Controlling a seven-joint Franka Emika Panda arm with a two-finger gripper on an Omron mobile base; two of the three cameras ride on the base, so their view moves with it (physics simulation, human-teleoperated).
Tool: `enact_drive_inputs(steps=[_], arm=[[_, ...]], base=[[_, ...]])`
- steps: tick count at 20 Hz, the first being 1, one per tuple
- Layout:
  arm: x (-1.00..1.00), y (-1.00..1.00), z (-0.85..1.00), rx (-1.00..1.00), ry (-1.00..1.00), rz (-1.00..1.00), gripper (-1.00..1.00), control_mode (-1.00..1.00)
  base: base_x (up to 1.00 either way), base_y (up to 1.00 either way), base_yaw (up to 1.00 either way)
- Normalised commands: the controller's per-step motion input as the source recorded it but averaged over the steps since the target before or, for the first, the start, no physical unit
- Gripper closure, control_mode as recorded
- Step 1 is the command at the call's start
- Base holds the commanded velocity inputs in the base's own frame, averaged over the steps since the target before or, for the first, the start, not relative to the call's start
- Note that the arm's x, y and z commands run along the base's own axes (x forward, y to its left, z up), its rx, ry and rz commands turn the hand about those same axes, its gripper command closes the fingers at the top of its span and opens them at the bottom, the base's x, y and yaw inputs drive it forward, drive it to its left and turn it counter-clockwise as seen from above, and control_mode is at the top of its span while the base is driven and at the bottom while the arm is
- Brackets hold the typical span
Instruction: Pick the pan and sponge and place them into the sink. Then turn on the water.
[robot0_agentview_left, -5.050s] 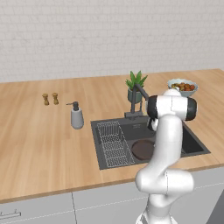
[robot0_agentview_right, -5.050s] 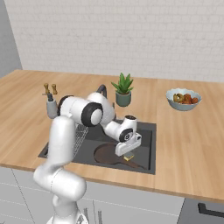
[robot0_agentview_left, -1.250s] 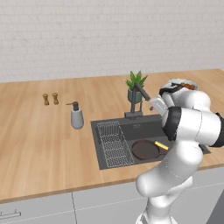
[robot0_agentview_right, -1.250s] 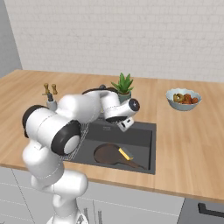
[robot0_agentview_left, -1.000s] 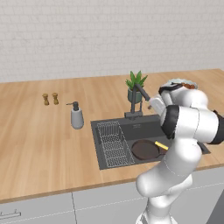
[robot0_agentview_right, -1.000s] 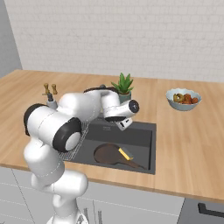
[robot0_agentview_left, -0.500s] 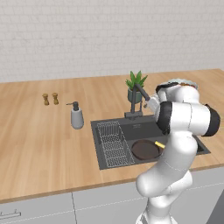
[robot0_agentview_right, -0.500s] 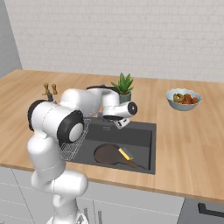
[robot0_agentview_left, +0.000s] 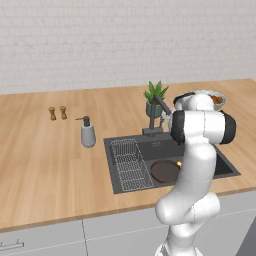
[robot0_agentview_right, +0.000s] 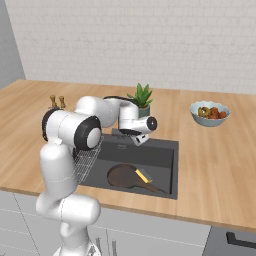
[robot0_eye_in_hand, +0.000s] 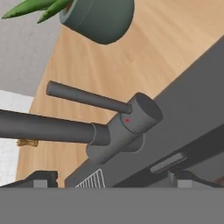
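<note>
Pan (robot0_agentview_right: 124, 176) and sponge (robot0_agentview_right: 143, 175) in sink (robot0_agentview_right: 165, 155). Gripper (robot0_eye_in_hand: 111, 177) wide, empty, facing faucet (robot0_eye_in_hand: 131, 120); thin lever (robot0_eye_in_hand: 87, 97) lies crosswise, just ahead of fingertips.

The gripper (robot0_eye_in_hand: 109, 178), jaws spread wide, sits just in front of the faucet (robot0_eye_in_hand: 131, 120), whose thin lever and thicker spout bar cross its path side by side with a narrow gap between them. The potted plant (robot0_agentview_right: 141, 100) stands close behind the faucet, crowding the far side. In the sink (robot0_agentview_right: 161, 151), the pan (robot0_agentview_right: 126, 176) and sponge (robot0_agentview_right: 144, 175) take up the floor's middle and the wire rack (robot0_agentview_left: 130, 163) the left part; the basin's right end is free.
</note>
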Motion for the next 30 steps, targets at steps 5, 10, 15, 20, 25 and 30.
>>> enact_drive_inputs(steps=[5, 10, 15, 20, 25, 30], arm=[[0.35, 0.00, -0.22, 0.00, 0.00, 0.00, -1.00, -1.00], [0.31, 0.00, -0.17, 0.01, 0.00, 0.00, -1.00, -1.00], [0.27, 0.00, -0.07, 0.06, 0.00, 0.00, -1.00, -1.00], [0.20, 0.00, -0.11, 0.05, 0.00, 0.00, -1.00, -1.00], [0.10, 0.00, -0.17, 0.01, 0.00, 0.00, -1.00, -1.00], [0.01, 0.04, -0.20, 0.00, 0.00, 0.00, -1.00, -1.00]], base=[[0.00, 0.00, 0.00], [0.00, 0.00, 0.00], [0.00, 0.00, 0.00], [0.00, 0.00, 0.00], [0.00, 0.00, 0.00], [0.00, 0.00, 0.00]])
